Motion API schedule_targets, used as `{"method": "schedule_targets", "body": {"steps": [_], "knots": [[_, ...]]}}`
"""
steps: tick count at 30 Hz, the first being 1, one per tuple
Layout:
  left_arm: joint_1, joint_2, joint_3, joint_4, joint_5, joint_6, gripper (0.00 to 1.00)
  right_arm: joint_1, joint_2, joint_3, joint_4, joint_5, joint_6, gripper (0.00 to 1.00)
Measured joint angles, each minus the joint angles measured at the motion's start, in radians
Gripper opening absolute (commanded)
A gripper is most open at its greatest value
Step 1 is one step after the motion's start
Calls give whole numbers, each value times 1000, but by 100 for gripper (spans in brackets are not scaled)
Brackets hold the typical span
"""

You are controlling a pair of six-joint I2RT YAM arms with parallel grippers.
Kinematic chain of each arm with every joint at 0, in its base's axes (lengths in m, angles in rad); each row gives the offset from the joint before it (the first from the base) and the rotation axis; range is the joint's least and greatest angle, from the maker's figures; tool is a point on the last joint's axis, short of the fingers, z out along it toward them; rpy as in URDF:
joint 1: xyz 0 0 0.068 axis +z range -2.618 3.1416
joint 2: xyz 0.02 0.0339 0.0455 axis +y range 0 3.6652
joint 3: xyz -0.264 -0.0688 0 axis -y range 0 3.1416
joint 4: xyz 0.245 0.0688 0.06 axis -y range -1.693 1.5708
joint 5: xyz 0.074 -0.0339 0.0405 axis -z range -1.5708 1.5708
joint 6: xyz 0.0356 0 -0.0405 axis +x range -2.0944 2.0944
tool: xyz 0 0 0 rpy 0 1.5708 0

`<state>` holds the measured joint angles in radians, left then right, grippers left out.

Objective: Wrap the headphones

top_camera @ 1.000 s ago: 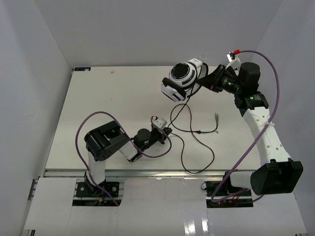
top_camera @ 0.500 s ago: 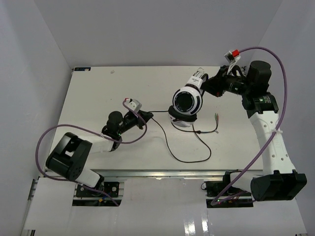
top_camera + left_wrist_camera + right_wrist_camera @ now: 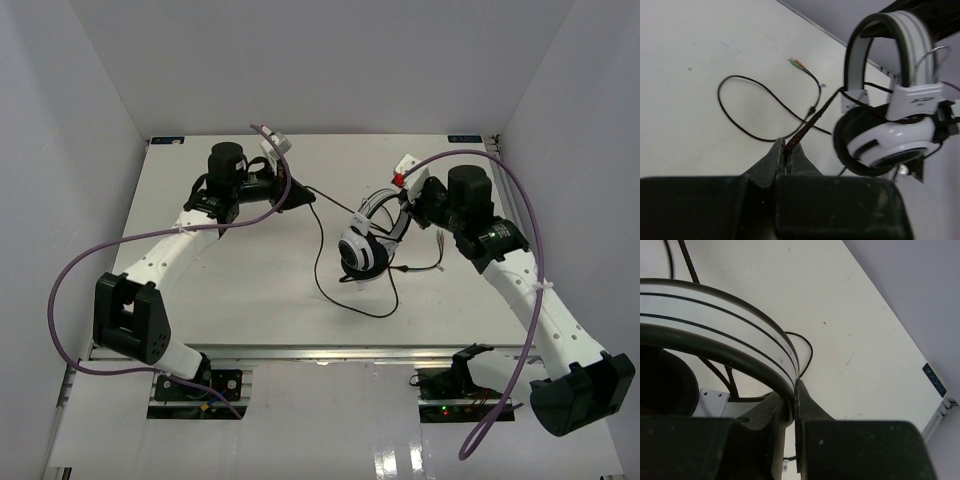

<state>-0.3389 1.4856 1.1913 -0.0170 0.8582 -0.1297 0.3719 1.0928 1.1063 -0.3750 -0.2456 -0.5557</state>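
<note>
Top view: white table (image 3: 260, 270), my two arms reaching in from the near edge. The headphones (image 3: 360, 250) are right of centre, held by the headband (image 3: 715, 307), w/ an earcup (image 3: 885, 140) hanging below. I can't tell if the lower part touches the table.

R gripper (image 3: 793, 392): jaws narrow, clamped on the headband edge. L gripper (image 3: 786, 150): jaws pinched tight on the thin black cable (image 3: 812, 114), out toward the far left-centre of the table, well apart from the headset. The cable runs taut from those jaws to the base of the headband.

Progress, my read: early stage. Both grips are set and the cable is led up to the band. Thin dark strands cross the band near the earcup, maybe one turn, but I can't confirm. Most of the cable lies loose in a loop on the table, w/ the plugs (image 3: 796, 62) resting free at the end. Left to do: wind the slack round the headset and tuck in the plug end.

Count:
- 1 headset, only 1 earcup clearly seen
- 1 cable
- 2 small plug tips, one green, one reddish
- 2 arms, 2 grippers
- 2 purple arm leads (image 3: 60, 300)
</note>
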Motion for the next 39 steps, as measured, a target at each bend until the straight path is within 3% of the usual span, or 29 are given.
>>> {"method": "schedule_targets", "body": {"steps": [6, 11, 15, 20, 21, 25, 27, 30, 39], "knots": [[-13, 16, 9, -122, 193, -150, 0, 115, 49, -64, 201, 351, -67, 8], [-58, 16, 7, -83, 253, -305, 0, 186, 157, -88, 417, 543, -97, 8], [-84, 16, -10, 94, 228, -524, 0, 253, 222, -95, 542, 662, -60, 8], [-176, 18, -40, 267, 71, -733, 5, 272, 352, 50, 504, 772, 190, 8], [-205, 20, -43, 282, 32, -743, 10, 268, 370, 90, 471, 775, 240, 8], [-299, 21, -71, 308, -137, -725, 48, 248, 405, 244, 301, 749, 392, 8], [-338, 8, -98, 313, -207, -683, 76, 232, 409, 295, 222, 718, 456, 8], [-410, -23, -143, 316, -288, -610, 95, 201, 413, 329, 177, 682, 552, 8], [-642, -85, -262, 342, -567, -242, 98, 65, 412, 363, -2, 468, 711, 8]]}}
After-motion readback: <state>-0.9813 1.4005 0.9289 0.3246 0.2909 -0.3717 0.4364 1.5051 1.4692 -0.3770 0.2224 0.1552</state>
